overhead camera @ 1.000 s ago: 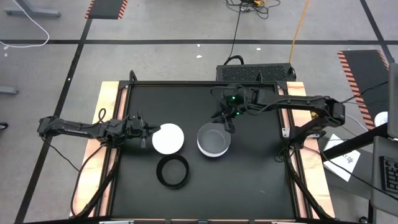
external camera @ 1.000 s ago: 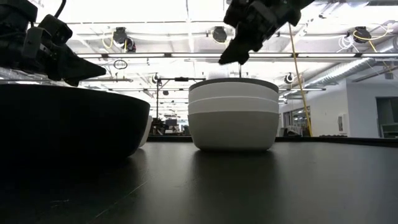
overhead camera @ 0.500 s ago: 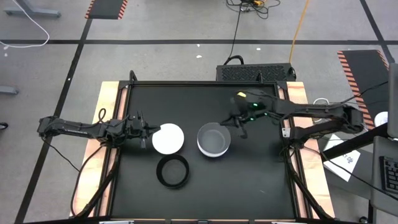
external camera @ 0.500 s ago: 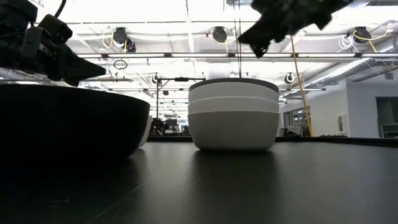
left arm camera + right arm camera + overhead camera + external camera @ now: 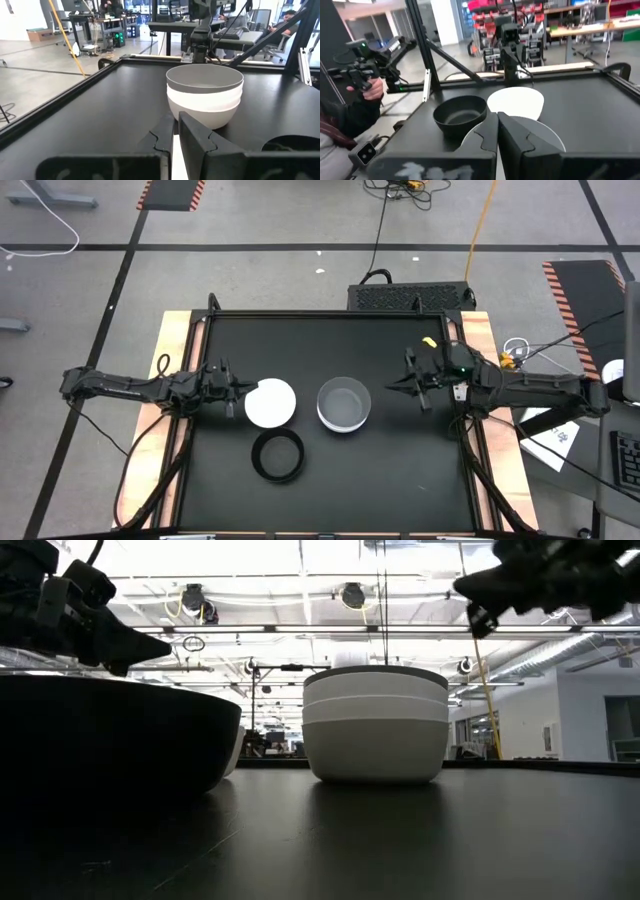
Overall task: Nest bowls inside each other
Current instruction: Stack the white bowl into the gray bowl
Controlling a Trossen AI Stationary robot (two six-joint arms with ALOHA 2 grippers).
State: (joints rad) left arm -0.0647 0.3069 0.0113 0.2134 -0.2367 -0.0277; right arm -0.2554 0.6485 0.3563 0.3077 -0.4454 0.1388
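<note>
- The left claw [image 5: 243, 393] is sitting left of centre in the high view, hovering empty by the left rim of a lone white bowl [image 5: 270, 402]; in the left wrist view its fingers [image 5: 192, 137] are standing close together with the white bowl showing through the gap between them.
- The lone white bowl is resting on the black surface [image 5: 330, 470], just left of the middle of the frame.
- The nested stack of bowls [image 5: 344, 404] is standing at the centre of the high view, just right of the lone white bowl and apart from it; the low view is showing white bowls below and a grey rim on top [image 5: 375, 723].
- The black bowl [image 5: 277, 455] is lying below the white one in the high view, near it but not touching; in the low view it is filling the left side [image 5: 110, 735].
- The right claw [image 5: 405, 381] is hovering right of centre in the high view, well apart from the stack, pressed together and carrying nothing; in the low view it is hanging in the upper right, above bowl height [image 5: 475, 602].
- A person's hand [image 5: 370, 89] is holding a device at the left edge of the right wrist view, beyond the surface.
</note>
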